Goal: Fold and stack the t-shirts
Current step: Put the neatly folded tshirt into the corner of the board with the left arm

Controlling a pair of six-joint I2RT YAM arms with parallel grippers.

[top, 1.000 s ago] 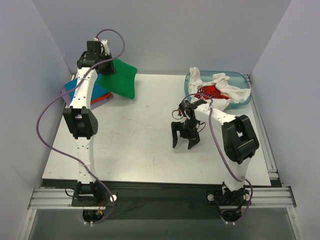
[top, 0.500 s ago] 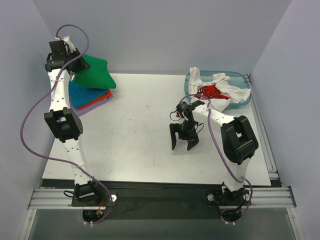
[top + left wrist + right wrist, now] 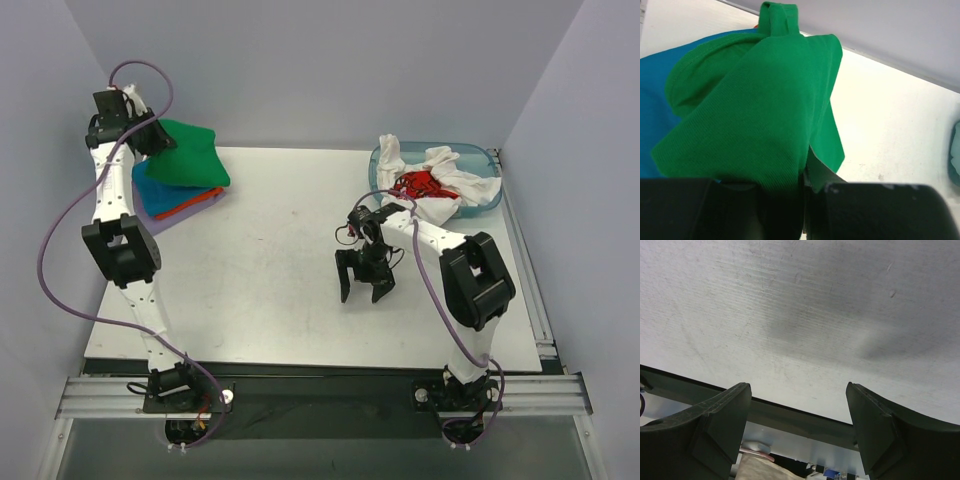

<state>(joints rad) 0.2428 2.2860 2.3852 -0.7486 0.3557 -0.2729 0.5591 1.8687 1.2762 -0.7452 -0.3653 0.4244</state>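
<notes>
A folded bright green t-shirt (image 3: 190, 154) hangs from my left gripper (image 3: 148, 140), which is shut on its edge at the table's far left. It rests over a stack of folded t-shirts: blue (image 3: 152, 190), orange (image 3: 190, 204) and lavender (image 3: 160, 222). The left wrist view shows the green t-shirt (image 3: 755, 110) draped from the jaws over the blue t-shirt (image 3: 652, 95). A white t-shirt (image 3: 440, 165) and a red t-shirt (image 3: 420, 184) lie crumpled in the tub. My right gripper (image 3: 358, 288) stands open over bare table, nothing between its fingers (image 3: 725, 415).
A translucent blue plastic tub (image 3: 488, 196) sits at the far right corner. Grey walls close in the left, back and right. The table's front edge (image 3: 805, 415) runs just beyond the right fingers.
The left arm has swung left with the green t-shirt, bringing it from beside the stack to over it. The right gripper has drifted slightly left and nearer.
</notes>
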